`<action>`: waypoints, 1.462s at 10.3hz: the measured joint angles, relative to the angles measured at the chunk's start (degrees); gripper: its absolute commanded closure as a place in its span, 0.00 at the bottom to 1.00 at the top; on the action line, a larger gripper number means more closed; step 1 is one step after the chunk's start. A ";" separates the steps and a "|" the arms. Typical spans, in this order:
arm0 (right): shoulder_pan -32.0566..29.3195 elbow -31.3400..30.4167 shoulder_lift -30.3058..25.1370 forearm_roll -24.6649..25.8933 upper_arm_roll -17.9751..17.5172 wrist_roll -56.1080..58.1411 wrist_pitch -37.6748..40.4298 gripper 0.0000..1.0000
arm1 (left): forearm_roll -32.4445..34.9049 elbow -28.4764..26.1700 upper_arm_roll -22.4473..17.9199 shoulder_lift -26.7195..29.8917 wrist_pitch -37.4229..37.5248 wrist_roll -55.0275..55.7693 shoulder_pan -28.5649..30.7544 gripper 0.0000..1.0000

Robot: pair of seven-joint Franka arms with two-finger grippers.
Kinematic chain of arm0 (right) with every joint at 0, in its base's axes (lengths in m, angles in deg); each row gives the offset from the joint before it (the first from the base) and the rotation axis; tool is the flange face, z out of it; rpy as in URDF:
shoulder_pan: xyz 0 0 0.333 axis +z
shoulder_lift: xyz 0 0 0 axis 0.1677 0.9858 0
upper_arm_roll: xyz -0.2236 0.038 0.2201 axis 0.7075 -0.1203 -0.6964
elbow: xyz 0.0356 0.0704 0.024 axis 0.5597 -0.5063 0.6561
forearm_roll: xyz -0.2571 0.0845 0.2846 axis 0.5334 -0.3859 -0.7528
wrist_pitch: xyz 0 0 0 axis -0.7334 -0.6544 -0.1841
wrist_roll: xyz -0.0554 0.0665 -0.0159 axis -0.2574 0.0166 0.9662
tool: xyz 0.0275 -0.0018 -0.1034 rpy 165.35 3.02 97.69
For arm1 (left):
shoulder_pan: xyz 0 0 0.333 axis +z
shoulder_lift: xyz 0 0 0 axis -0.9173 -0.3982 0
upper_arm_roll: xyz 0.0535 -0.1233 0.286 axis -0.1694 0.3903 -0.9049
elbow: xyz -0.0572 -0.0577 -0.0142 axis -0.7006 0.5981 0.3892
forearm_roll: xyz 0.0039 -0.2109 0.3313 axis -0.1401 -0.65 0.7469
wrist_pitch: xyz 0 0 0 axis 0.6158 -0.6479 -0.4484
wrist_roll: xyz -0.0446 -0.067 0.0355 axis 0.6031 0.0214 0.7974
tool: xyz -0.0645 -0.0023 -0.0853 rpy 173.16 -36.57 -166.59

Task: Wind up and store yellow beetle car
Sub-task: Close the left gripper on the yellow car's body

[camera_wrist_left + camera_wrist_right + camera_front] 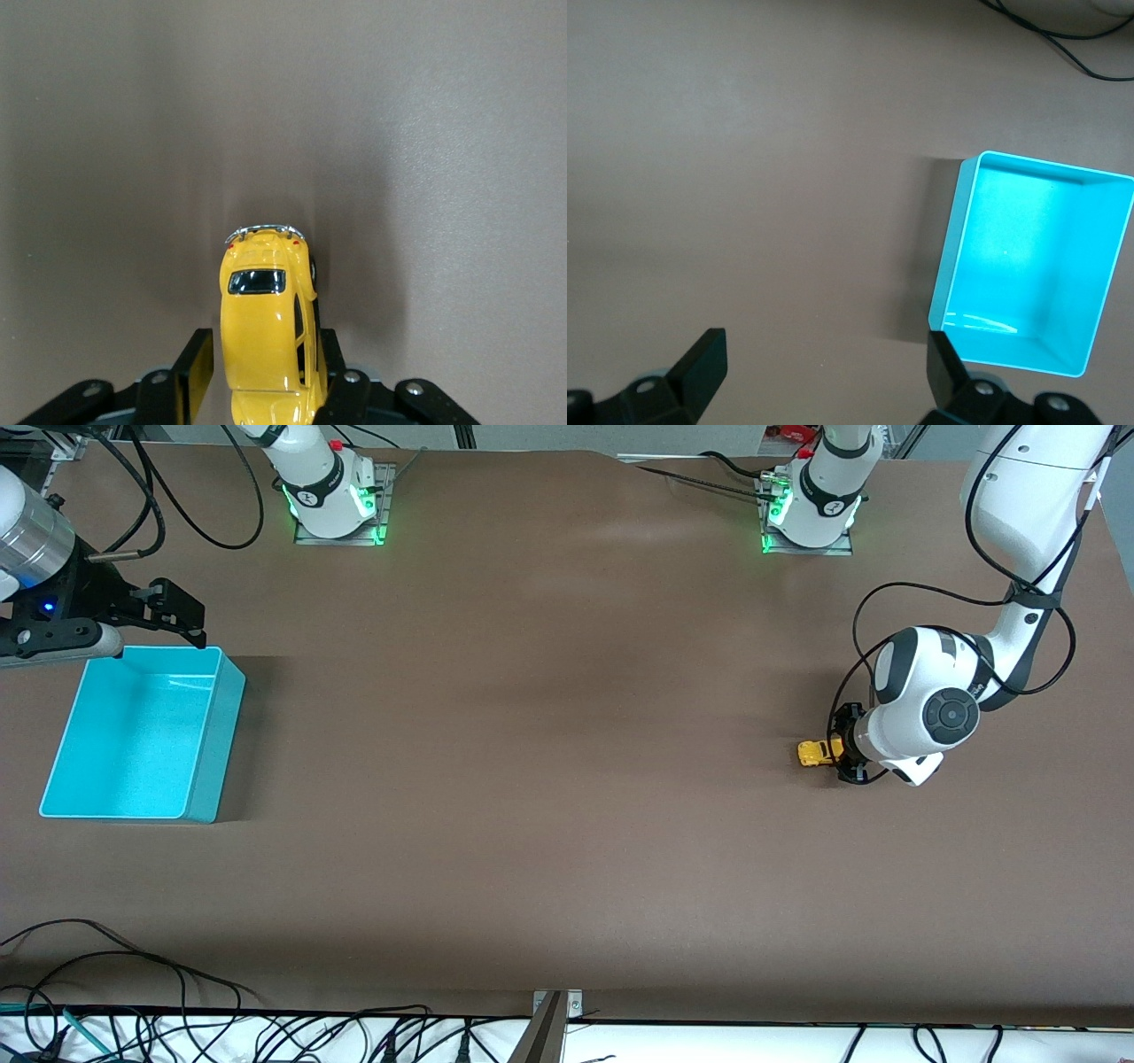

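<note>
One car: yellow beetle car (pixel 817 752) on the brown table (pixel 549 779), right of the front frame, long axis along the table's length, free end toward the teal bin (pixel 142 731).
Left gripper (pixel 840 754): fingers (pixel 197 372) narrowed around the car's sides, one still apart.
Right gripper (pixel 182 615): wide, empty, waiting over the bin's edge, upper left.

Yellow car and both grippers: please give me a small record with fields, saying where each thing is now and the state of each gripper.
car: yellow car on the table, toward the left arm's end
left gripper: left gripper low at the table, a finger on each side of the car; one finger touches it, the other stands just clear
bin: blue bin, toward the right arm's end, nothing in it
right gripper: right gripper open, over the table beside the bin, waiting
</note>
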 measured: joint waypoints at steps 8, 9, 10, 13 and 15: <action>0.00 0.00 0.00 -0.01 -0.01 0.00 0.00 0.00 | 0.01 0.37 0.53 0.14 -0.02 1.61 -1.51 1.00; 0.00 0.00 0.00 -0.01 -0.01 0.00 0.00 0.00 | 0.01 0.40 0.65 0.14 -0.01 2.74 -2.88 1.00; 0.00 0.00 0.00 -0.01 -0.01 0.00 0.00 0.00 | 0.01 0.45 0.77 0.15 -0.01 3.86 -4.26 1.00; 0.00 0.00 0.00 -0.01 -0.01 0.00 0.00 0.00 | 0.01 0.57 0.74 0.13 0.01 5.09 -6.17 1.00; 0.00 0.00 0.00 -0.01 -0.01 0.00 0.00 0.00 | 2.17 0.54 0.41 0.11 0.40 5.14 -5.46 1.00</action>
